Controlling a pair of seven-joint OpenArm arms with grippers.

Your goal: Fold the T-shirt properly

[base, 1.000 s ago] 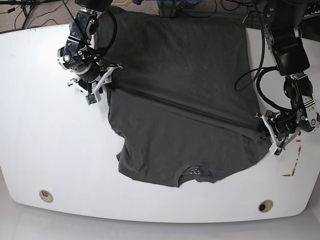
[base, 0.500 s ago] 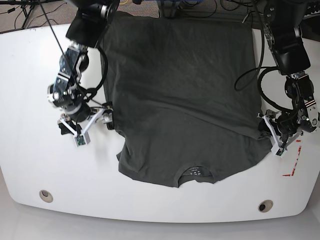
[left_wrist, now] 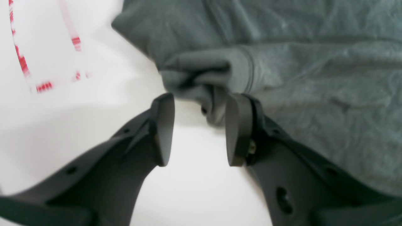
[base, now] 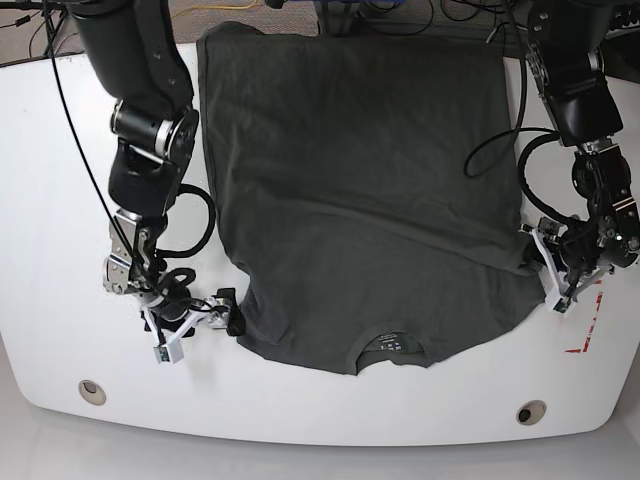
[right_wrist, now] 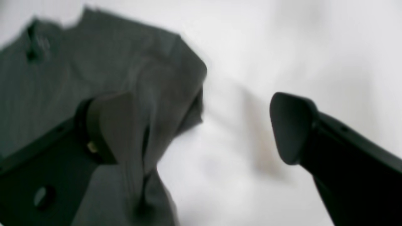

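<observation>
The white table (base: pixel 60 180) carried the T-shirt (base: pixel 360 170), which lay flat across its middle with the hem at the far edge and the collar (base: pixel 392 345) toward the near edge. So the long axis of the garment ran from far to near. The two side parts looked not yet turned in, and I judge that the next fold was the crosswise one.

Taking the collar as landmark, your right gripper (base: pixel 205 318) stood on the camera's left of it, at the shoulder corner. Its fingers (right_wrist: pixel 110 125) were spread wide, and one finger was against the loose edge of cloth while the other was over bare table. It held nothing.

Your left gripper (base: pixel 545 268) stood on the camera's right of the collar, at the bunched sleeve (left_wrist: pixel 207 78). Its fingers (left_wrist: pixel 165 125) were partly apart, and the sleeve fold lay just in front of the tips, not pinched.

Both arms were about equally near to the cloth. The T-shirt lay ahead of each pair of fingers, so each grasp would need a short push forward.
</observation>
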